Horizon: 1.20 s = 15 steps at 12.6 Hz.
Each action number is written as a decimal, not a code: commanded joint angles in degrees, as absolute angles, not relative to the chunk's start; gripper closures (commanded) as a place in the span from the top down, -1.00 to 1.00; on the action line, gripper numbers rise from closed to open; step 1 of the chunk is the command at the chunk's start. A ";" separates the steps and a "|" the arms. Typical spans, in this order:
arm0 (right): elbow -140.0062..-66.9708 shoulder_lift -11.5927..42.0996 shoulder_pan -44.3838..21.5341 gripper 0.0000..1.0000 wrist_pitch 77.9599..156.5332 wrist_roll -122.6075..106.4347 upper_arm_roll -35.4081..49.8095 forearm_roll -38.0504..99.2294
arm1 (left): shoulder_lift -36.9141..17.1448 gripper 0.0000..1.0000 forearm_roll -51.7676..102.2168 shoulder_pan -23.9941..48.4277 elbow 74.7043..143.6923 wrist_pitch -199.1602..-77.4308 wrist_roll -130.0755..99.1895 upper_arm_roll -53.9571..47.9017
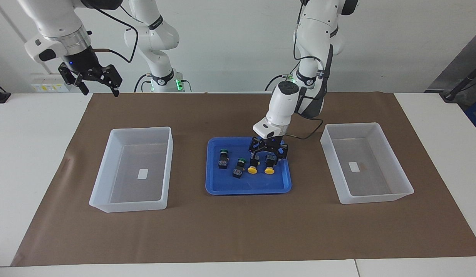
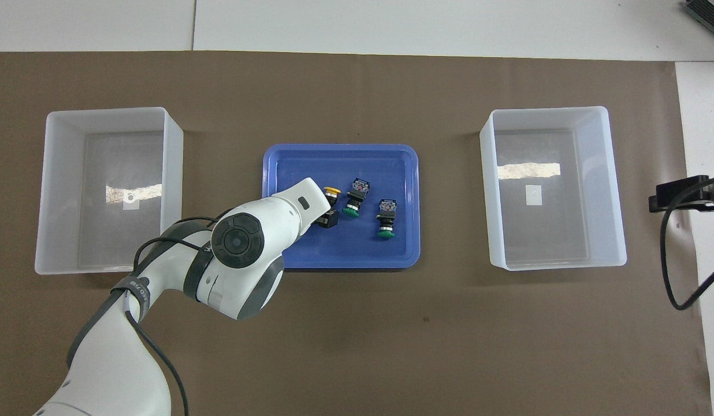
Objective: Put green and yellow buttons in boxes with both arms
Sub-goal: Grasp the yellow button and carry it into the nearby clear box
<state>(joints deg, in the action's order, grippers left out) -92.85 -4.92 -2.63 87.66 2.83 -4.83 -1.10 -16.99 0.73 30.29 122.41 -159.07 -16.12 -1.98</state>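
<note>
Bench: white top, covered across the middle by a brown mat.
Blue tray: shallow, at the centre of the mat, between the two boxes; holds all four buttons.
Green button, first: in the tray, toward the right arm's end; lies on its side, cap toward the robots.
Green button, second: just beside the first, a little farther from the robots, also on its side.
Yellow button, first: mid-tray, beside the second green one, cap pointing away from the robots; the left end effector's fingers stand on either side of the second yellow one.
Yellow button, second: just beside the first yellow one, toward the left arm's end; hidden under the arm in the overhead view.
Box, right arm's end: translucent white, holds only a small white label.
Box, left arm's end: same make, same label inside.
Left end effector: lowered into the tray over the yellow buttons, fingers spread apart, not yet closed on anything.
Right end effector: waits high above the bench, at its own end; fingers parted, holding nothing.
</note>
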 commanded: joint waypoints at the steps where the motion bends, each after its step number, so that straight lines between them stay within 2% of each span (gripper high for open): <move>1: -93.52 -5.98 -2.20 1.00 87.10 2.02 -4.66 0.00 | -17.67 1.00 0.44 31.03 122.08 -159.87 -16.96 -1.14; 13: -93.52 -5.98 -2.20 1.00 87.10 2.02 -4.66 0.00 | -18.46 1.00 0.35 28.13 120.06 -159.17 -17.40 -0.79; 14: -93.52 -5.98 -2.20 1.00 87.10 2.02 -4.66 0.00 | -18.37 0.71 0.35 28.21 120.41 -159.17 -18.10 -0.79; 15: -93.52 -5.98 -2.20 1.00 87.10 2.02 -4.66 0.00 | -18.46 0.52 0.35 28.47 120.93 -159.26 -18.63 -0.79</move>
<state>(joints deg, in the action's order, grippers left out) -92.85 -4.92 -2.63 87.66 2.83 -4.83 -1.10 -17.64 0.73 28.26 121.02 -159.05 -16.99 -0.72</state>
